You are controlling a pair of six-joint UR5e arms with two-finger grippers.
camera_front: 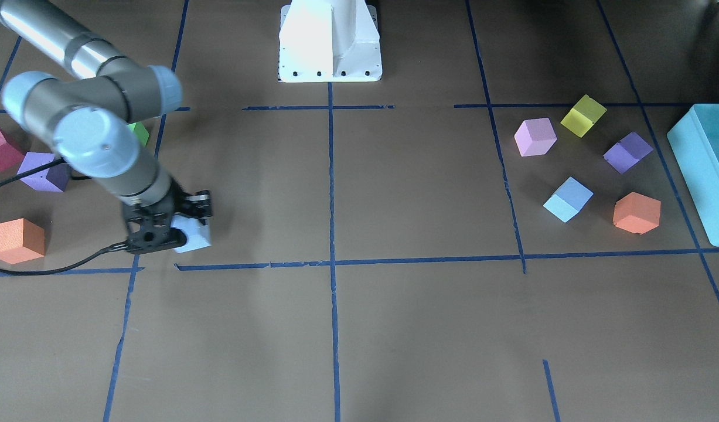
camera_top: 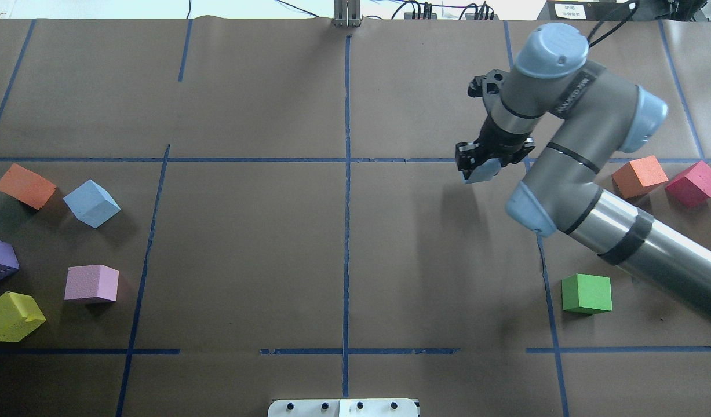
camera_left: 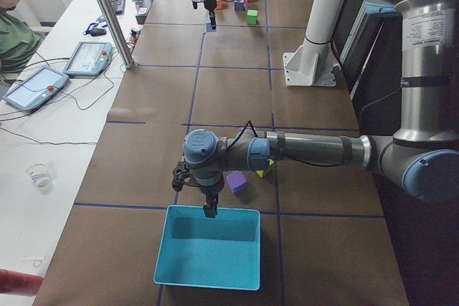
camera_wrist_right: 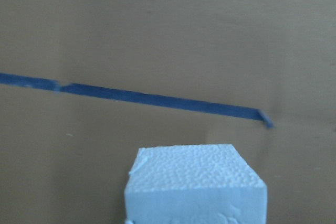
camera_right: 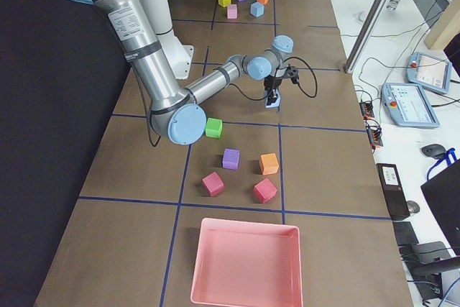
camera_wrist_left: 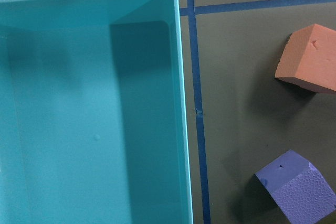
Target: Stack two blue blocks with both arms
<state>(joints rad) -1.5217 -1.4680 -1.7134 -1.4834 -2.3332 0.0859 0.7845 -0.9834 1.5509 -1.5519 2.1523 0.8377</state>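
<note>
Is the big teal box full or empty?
Empty. Both the left wrist view and the left side view look into the teal box and show only its bare floor.

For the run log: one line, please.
right gripper: holds blue block | left gripper: at teal box | other blue block: on table

The counter (camera_top: 245, 231) is brown paper gridded with blue tape (camera_top: 346, 231). From the operators' side, a teal box (camera_front: 708, 170) sits at 3 o'clock. Near it a yellow cube (camera_front: 583, 115), a pink cube (camera_front: 535, 136), a purple cube (camera_front: 627, 152) and an orange cube (camera_front: 636, 213) lie loose, none touching. From behind the robot, a green cube (camera_top: 587, 293) rests at 4 o'clock. From the right end, a pink tray (camera_right: 246, 264) lies at 6.
</note>
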